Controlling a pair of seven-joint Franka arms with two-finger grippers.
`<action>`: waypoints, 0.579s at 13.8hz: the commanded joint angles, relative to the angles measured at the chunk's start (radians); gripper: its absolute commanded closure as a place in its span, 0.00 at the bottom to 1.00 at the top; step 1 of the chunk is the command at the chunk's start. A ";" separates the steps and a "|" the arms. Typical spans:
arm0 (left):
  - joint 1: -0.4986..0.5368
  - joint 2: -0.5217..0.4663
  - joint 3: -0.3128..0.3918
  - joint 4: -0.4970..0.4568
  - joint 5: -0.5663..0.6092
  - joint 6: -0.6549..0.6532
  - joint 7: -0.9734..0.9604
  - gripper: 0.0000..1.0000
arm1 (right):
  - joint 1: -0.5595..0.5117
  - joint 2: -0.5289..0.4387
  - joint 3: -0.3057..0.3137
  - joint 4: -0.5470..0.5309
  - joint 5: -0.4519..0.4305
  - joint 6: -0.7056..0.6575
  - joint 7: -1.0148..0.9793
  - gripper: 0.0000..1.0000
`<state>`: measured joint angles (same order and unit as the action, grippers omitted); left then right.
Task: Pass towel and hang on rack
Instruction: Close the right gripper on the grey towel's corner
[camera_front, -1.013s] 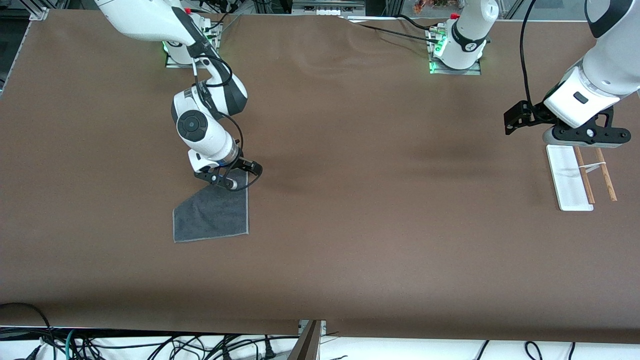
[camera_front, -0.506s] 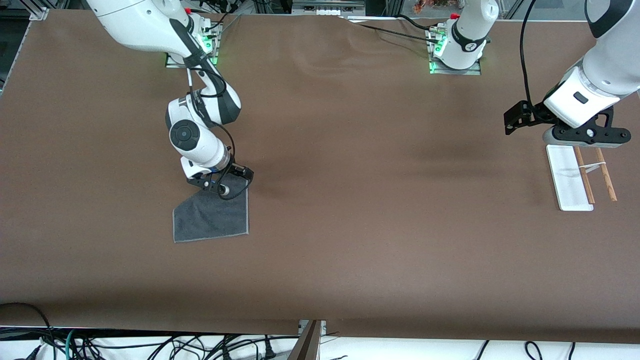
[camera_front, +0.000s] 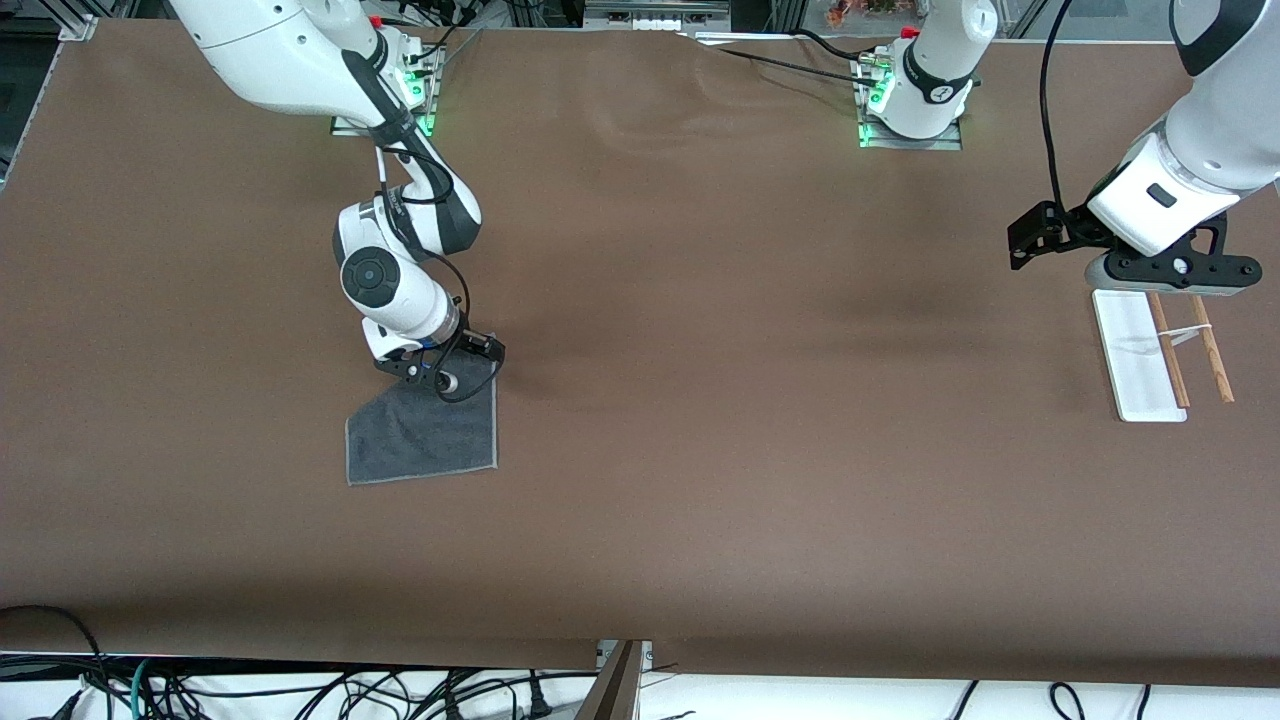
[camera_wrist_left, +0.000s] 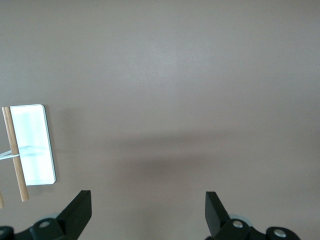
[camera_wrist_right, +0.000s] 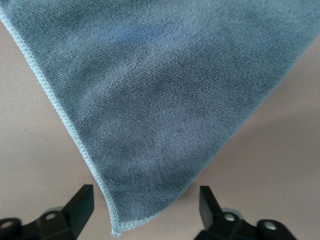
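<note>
Right hand (camera_front: 447, 375) lowered onto towel (camera_front: 425, 435) corner (fingers straddling it), begun narrowing

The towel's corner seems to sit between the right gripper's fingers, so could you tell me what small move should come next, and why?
Probably close the right gripper on the towel. Its fingers are open and straddle the towel's pointed corner, which lies flat on the table. The left gripper waits open beside the rack, so nothing can be passed until the towel is gripped.
</note>
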<state>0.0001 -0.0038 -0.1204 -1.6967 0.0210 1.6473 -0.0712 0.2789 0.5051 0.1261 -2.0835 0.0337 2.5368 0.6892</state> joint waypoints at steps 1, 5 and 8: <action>-0.005 -0.012 0.002 0.002 0.016 -0.006 0.010 0.00 | 0.003 -0.008 0.004 -0.033 0.000 0.042 0.004 0.14; -0.005 -0.012 0.002 0.002 0.016 -0.006 0.008 0.00 | 0.002 -0.008 0.006 -0.033 0.005 0.040 0.004 0.55; -0.005 -0.012 0.002 0.002 0.016 -0.007 0.008 0.00 | 0.002 -0.008 0.006 -0.033 0.011 0.039 0.003 0.95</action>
<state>0.0001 -0.0038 -0.1204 -1.6967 0.0210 1.6473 -0.0712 0.2779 0.4958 0.1246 -2.1037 0.0343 2.5527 0.6898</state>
